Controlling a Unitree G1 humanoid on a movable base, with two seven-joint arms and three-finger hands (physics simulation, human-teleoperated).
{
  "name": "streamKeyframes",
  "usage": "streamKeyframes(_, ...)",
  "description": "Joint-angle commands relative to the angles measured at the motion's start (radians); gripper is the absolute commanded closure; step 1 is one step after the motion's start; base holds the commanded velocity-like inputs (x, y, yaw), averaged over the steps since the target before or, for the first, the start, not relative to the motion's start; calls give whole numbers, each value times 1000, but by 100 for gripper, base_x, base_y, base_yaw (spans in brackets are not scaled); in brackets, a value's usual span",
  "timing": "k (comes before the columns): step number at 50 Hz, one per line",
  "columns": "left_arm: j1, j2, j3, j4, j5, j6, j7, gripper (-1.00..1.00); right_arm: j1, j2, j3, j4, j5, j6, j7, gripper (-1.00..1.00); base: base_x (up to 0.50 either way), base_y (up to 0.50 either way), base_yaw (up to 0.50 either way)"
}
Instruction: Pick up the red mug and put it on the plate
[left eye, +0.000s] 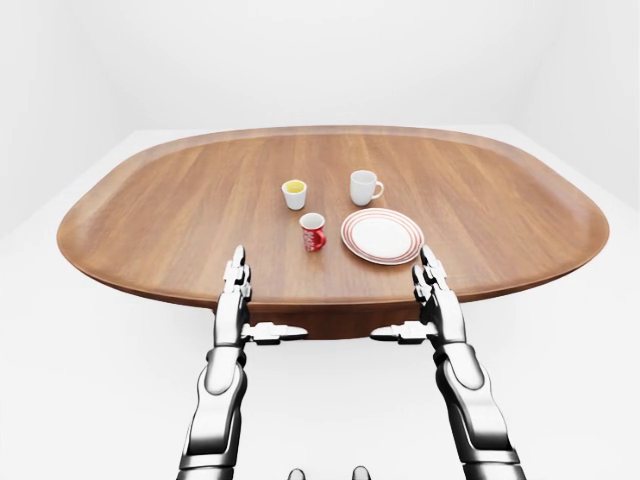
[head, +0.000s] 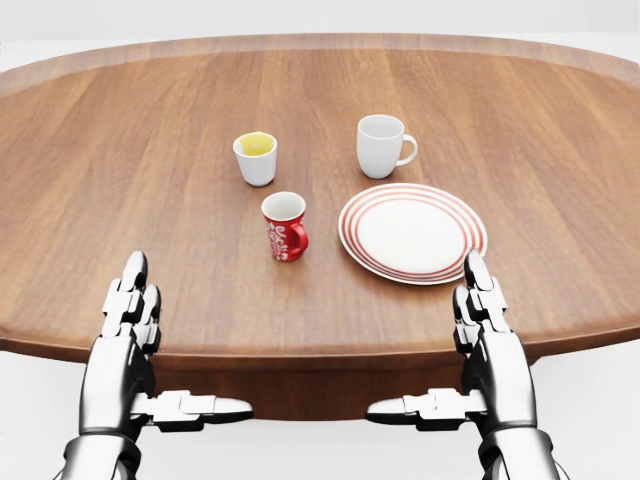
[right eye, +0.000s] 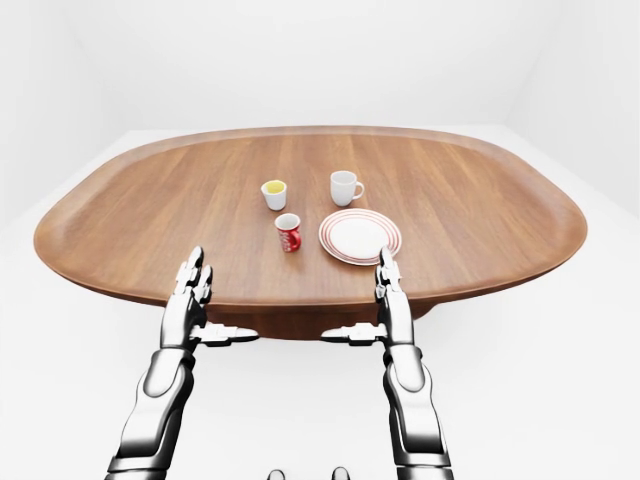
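A red mug (head: 285, 227) with white lettering stands upright on the wooden table (head: 120, 170), just left of a white plate with red rings (head: 412, 232). My left hand (head: 150, 345) is open at the table's near edge, lower left of the mug and well apart from it. My right hand (head: 455, 340) is open at the near edge, just below the plate. Both hands are empty, fingers straight, thumbs pointing inward.
A small white cup with yellow inside (head: 256, 158) stands above the red mug. A white mug (head: 382, 146) stands above the plate. The oval table has a flat top. White floor surrounds it.
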Motion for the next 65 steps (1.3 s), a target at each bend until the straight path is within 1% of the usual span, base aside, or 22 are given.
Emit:
streamKeyframes(1, 2, -2, -6, 2, 3, -2, 0, -100, 7, 1, 2, -16, -8, 7, 1, -100, 0, 27, 0)
streamKeyframes(4, 0, -1, -2, 0, -1, 2, -2, -100, 5, 1, 1, -14, -11, 7, -2, -100, 0, 27, 0)
streamKeyframes(5, -1, 0, -2, 0, -2, 2, -2, -100, 4, 2, 1, -12, -10, -3, -2, -100, 0, 27, 0)
streamKeyframes(7, -1, 0, -1, 0, -3, 4, -2, -100, 4, 1, 0, -13, -2, 8, 1, -100, 0, 10, 0)
streamKeyframes(9, -3, -1, -2, 1, -4, 7, -3, -100, 2, 0, 0, -9, -4, 8, 0, -100, 0, 0, 0)
streamKeyframes(11, -5, -1, -2, -2, -5, 13, -2, -100, -10, -1, -6, 5, -2, 17, -6, -100, 0, 0, 0)
streamKeyframes(13, -5, -1, -3, -30, -11, 41, -5, -100, -24, -3, -14, 9, 9, 31, -6, -100, 0, 0, 0)
streamKeyframes(14, -5, -1, -3, -31, -11, 42, -6, -100, -24, -4, -15, 9, 10, 32, -6, -100, 0, 0, 0)
streamKeyframes(15, -7, 0, 0, -38, -14, 52, -6, -100, -28, -6, -15, 0, 7, 43, -10, -100, 0, 0, 0)
streamKeyframes(16, -13, 1, 2, -45, -19, 66, -8, -100, -33, -9, -17, -21, 12, 63, -7, -100, 0, 0, 0)
streamKeyframes(18, -25, 3, 1, -48, -17, 86, -9, -100, -51, -17, -25, -29, 0, 63, -16, -100, 0, 0, 0)
streamKeyframes(20, -40, 6, 2, -52, -10, 113, -7, -100, -70, -26, -37, -41, -1, 63, -18, -100, 0, 0, 0)
streamKeyframes(21, -45, 7, 3, -60, -8, 120, -6, -100, -76, -29, -43, -48, 3, 63, -17, -100, 0, 0, 0)
streamKeyframes(23, -58, 10, 4, -104, -5, 120, -8, -100, -94, -40, -54, -84, 13, 63, -6, -100, 0, 0, 0)
streamKeyframes(26, -84, 16, 8, -124, -1, 120, -12, -100, -133, -50, -72, -62, 28, 63, 0, -100, 0, 0, 0)
streamKeyframes(28, -120, 21, 18, -97, -14, 120, -26, -100, -158, -60, -85, -24, 35, 63, -1, -100, 0, 0, 0)
streamKeyframes(31, -157, 31, 30, -42, -2, 120, -14, -100, -172, -77, -86, -14, 27, 63, 8, -100, 0, 0, 0)
streamKeyframes(37, -170, 37, 38, -58, 4, 120, -7, -100, -188, -94, -90, -106, 12, 63, 54, -100, 0, 0, 0)
streamKeyframes(42, -169, 32, 26, -101, 8, 120, -7, -100, -241, -107, -93, -103, -4, 63, 59, -100, 0, 0, 0)
streamKeyframes(45, -183, 33, 28, -85, 8, 120, -9, -100, -253, -106, -82, -107, -23, 63, 65, -100, 0, 0, 0)
streamKeyframes(48, -212, 40, 40, -20, 0, 120, -9, -100, -262, -105, -77, -121, -37, 63, 72, -100, 0, 0, 0)
streamKeyframes(65, -197, 45, 42, -111, 0, 120, -11, -100, -256, -101, -69, -128, -75, 63, 92, -100, 0, 0, 0)
